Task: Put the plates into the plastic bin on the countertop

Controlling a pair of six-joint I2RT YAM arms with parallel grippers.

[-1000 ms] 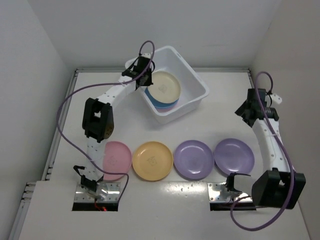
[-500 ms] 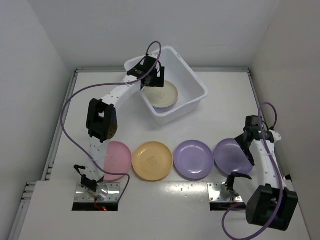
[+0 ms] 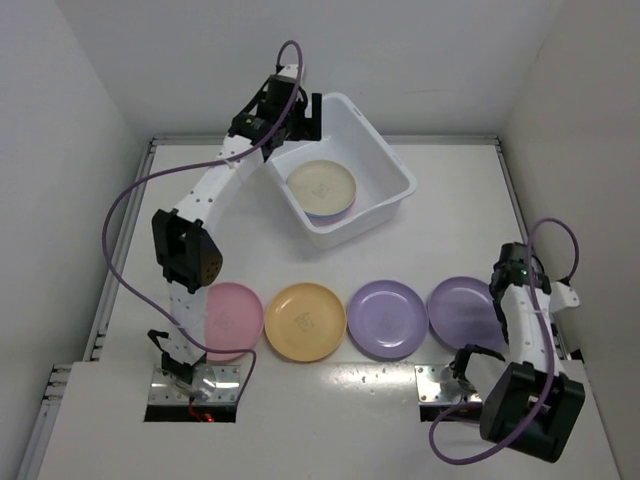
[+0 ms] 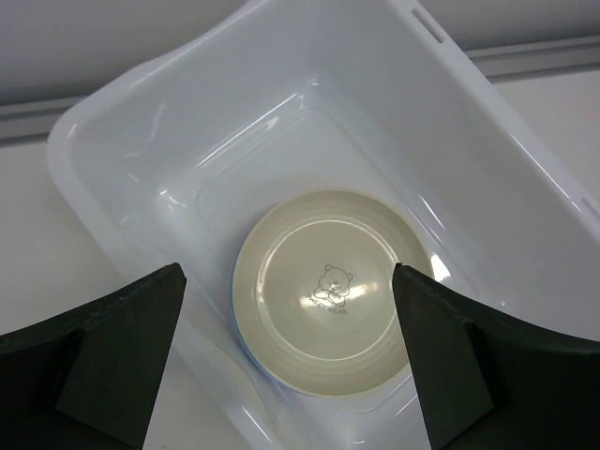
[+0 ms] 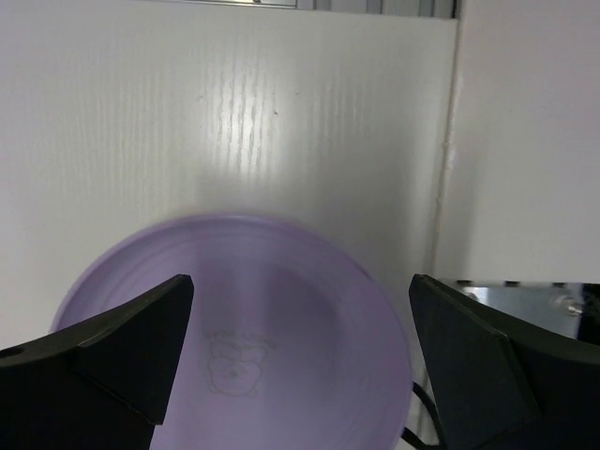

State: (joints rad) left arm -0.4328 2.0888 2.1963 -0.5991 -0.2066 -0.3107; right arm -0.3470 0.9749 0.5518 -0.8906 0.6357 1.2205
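The plastic bin [image 3: 398, 172] stands at the back of the countertop [image 3: 450, 215], holding a cream plate [image 3: 321, 184] flat on a light blue one [image 3: 328, 214]. My left gripper [image 3: 303, 117] hovers open above the bin's far left corner; in the left wrist view the cream plate [image 4: 328, 286] lies well below between its fingers [image 4: 131, 328], inside the bin [image 4: 159, 141]. A pink [image 3: 233, 319], a yellow [image 3: 305, 321] and two purple plates [image 3: 387, 318] lie in a row near the front. My right gripper [image 3: 500, 287] hangs open over the right purple plate [image 5: 262, 347].
White walls close in the countertop on three sides. Two metal mounting plates [image 3: 195, 385] [image 3: 438, 384] sit at the near edge under the arm bases. Purple cables [image 3: 125, 230] loop out beside each arm. The right wall [image 5: 525, 141] is close to the right gripper.
The left gripper opened and let go of the cream plate, which now lies flat in the bin, then rose and drew back. The right arm swung down toward the front over the right purple plate.
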